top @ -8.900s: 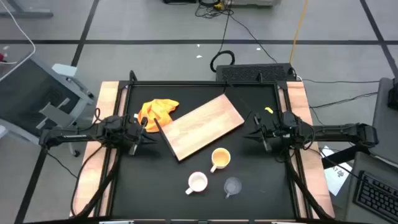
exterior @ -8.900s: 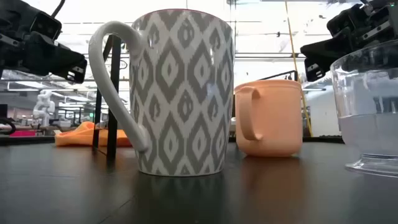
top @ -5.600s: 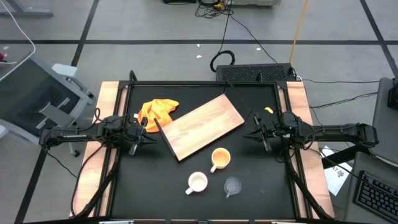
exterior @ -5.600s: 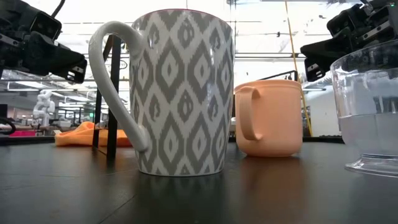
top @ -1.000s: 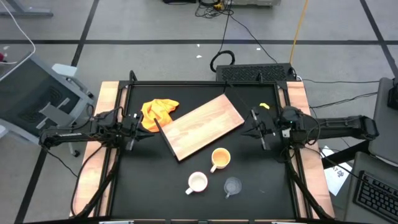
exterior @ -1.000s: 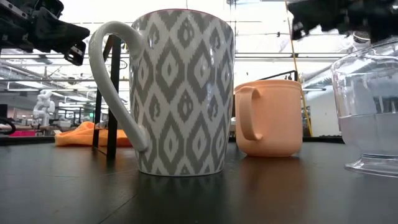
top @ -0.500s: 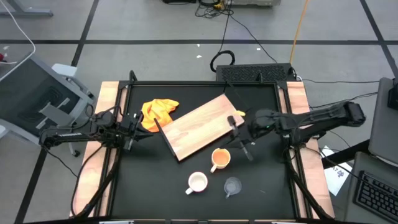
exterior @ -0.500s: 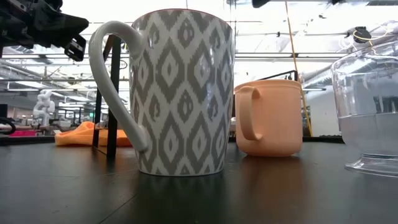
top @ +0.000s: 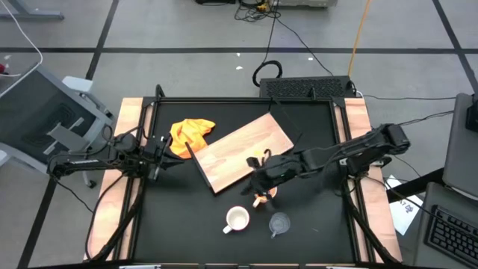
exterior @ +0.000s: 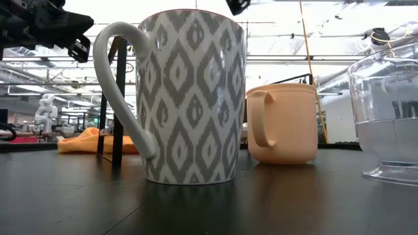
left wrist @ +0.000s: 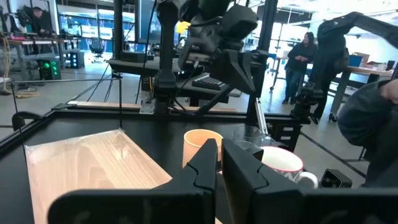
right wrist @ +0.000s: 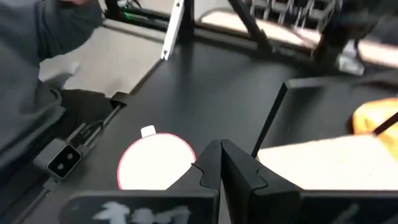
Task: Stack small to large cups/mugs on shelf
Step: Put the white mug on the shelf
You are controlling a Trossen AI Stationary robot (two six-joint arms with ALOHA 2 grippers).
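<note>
Orange mug [top: 263, 197] beneath right gripper [top: 259, 170], fingers closed, holding nothing; left gripper [top: 158, 146] at table's left edge, fingers nearly closed, empty.

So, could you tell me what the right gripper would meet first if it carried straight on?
Probably the white mug: the shut right gripper points toward its rim, though depth is unclear.

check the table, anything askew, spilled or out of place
Nothing spilled or damaged. The board lies skewed across the table, with a crumpled cloth at its far left corner. All three cups, white mug, orange mug and glass, stand upright off the board.
</note>
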